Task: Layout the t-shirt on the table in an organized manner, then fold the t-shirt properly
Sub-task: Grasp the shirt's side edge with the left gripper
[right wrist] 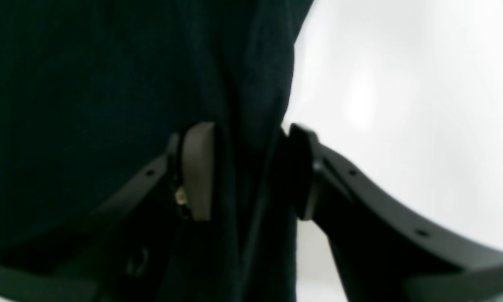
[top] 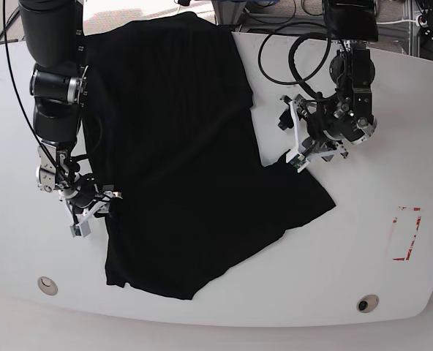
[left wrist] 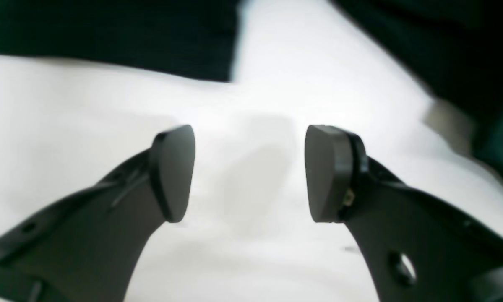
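Two grippers are working: the right gripper [right wrist: 247,172] is opening at the t-shirt's edge, jaws apart around a fold, while the left gripper [left wrist: 249,173] is hovering spread apart over the table [top: 377,183]. Pulling outward gently should be flattening the crooked cloth

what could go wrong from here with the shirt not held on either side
1. Only the right gripper has cloth between its pads, at the edge of the t-shirt. Pulling from that side alone would likely drag or bunch the shirt rather than flatten it.
2. The left gripper is open over bare table, beside the sleeve notch; closing there would probably miss the cloth.
3. The shirt's far edge seems to reach the table's back edge, so it might slip off.
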Controlling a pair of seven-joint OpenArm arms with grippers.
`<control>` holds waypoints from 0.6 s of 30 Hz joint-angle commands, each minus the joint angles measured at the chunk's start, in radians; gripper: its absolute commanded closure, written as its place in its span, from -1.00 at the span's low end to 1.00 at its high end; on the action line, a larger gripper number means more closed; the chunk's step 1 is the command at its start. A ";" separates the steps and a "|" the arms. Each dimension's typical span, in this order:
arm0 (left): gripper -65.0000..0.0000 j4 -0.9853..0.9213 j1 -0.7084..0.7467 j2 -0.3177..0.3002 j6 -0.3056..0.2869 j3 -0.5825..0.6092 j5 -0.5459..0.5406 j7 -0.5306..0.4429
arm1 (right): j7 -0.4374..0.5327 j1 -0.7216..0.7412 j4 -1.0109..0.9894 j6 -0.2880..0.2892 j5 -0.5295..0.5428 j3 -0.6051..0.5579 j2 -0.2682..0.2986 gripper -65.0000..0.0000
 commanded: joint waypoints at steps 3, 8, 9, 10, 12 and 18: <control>-0.20 0.080 0.028 0.029 -0.001 0.049 -0.006 -0.007 | -0.015 0.026 0.026 -0.004 -0.003 -0.001 0.009 0.12; -0.20 0.146 0.066 0.033 -0.001 0.119 -0.006 -0.007 | -0.043 0.026 0.028 -0.002 -0.002 -0.001 0.006 0.12; -0.20 0.157 0.070 0.033 -0.001 0.133 -0.006 -0.007 | -0.044 0.026 0.032 -0.002 -0.002 -0.001 0.006 0.12; -0.20 0.163 0.072 0.035 -0.001 0.141 -0.006 -0.005 | -0.046 0.026 0.037 -0.002 0.000 -0.001 0.003 0.11; -0.20 0.168 0.078 0.035 -0.001 0.161 -0.006 -0.004 | -0.049 0.026 0.046 -0.002 -0.003 -0.001 -0.013 0.11; -0.20 0.166 0.090 0.036 -0.001 0.225 -0.006 -0.007 | -0.049 0.026 0.046 -0.001 -0.003 -0.001 -0.017 0.11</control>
